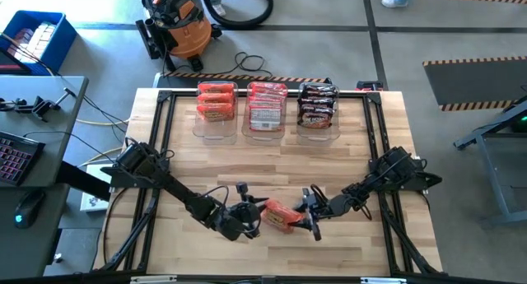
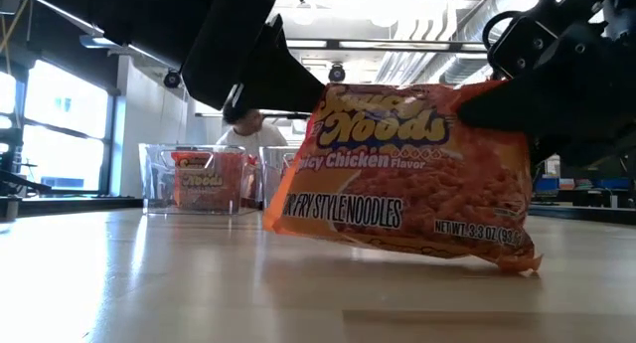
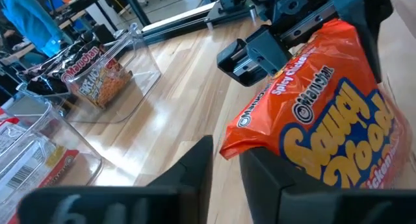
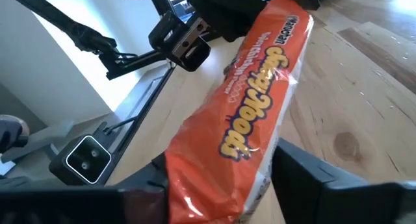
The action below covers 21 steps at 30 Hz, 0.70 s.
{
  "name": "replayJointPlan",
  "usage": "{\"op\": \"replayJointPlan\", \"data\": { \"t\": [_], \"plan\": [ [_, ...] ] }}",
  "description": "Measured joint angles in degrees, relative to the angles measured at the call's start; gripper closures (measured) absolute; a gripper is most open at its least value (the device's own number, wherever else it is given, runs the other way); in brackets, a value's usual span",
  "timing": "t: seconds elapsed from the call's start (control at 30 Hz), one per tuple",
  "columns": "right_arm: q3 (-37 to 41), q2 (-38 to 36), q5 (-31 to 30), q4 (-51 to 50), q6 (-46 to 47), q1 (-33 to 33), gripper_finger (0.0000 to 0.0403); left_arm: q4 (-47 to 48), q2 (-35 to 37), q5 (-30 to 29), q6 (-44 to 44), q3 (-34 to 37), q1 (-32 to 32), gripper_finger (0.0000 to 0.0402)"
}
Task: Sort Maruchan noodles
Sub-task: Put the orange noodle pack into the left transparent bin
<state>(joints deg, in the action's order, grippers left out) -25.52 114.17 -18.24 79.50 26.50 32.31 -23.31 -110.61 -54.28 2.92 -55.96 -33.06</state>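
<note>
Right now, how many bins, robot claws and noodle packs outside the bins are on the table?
Clear bins: 3
Claws: 2, the left claw and the right claw
Packs outside the bins: 1, the orange packet between the two claws
Total: 6

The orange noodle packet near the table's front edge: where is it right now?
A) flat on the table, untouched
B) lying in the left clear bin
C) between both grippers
C: the orange packet sits between the left gripper and the right gripper, away from the clear bins.
</note>
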Motion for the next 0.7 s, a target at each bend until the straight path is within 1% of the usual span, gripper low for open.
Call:
{"op": "replayJointPlan", "data": {
  "t": [0.1,0.2,0.3,0.37,0.43,0.57,0.63,0.7],
  "plan": [
    [0.0,0.0,0.0,0.0,0.0,0.0,0.0262,0.0,0.0,0.0,0.0,0.0,0.0,0.0319],
    [0.0,0.0,0.0,0.0,0.0,0.0,0.0284,0.0,0.0,-0.4,-1.1,0.0,-0.2,0.0304],
    [0.0,0.0,0.8,0.0,0.0,0.0,0.0292,1.2,1.4,-0.3,-2.5,0.0,-0.6,0.0293],
    [0.0,-0.1,1.4,0.0,-0.5,0.0,0.0294,3.7,3.3,-0.2,-0.6,0.0,-0.7,0.0287],
    [0.1,-0.5,1.8,-0.2,-2.0,-0.1,0.0295,8.5,6.0,0.5,2.0,0.0,-0.7,0.0285],
    [0.1,-2.8,3.1,-2.4,-5.5,-0.9,0.0296,16.7,12.2,5.8,7.9,0.0,-0.3,0.0284],
    [0.1,-4.4,3.9,-5.1,-6.8,-1.7,0.0296,18.4,14.9,10.4,11.1,0.0,0.2,0.0284],
    [-0.3,-5.9,5.0,-9.3,-7.6,-2.8,0.0296,18.9,17.3,16.8,14.9,0.0,1.3,0.0284]
  ]
}}
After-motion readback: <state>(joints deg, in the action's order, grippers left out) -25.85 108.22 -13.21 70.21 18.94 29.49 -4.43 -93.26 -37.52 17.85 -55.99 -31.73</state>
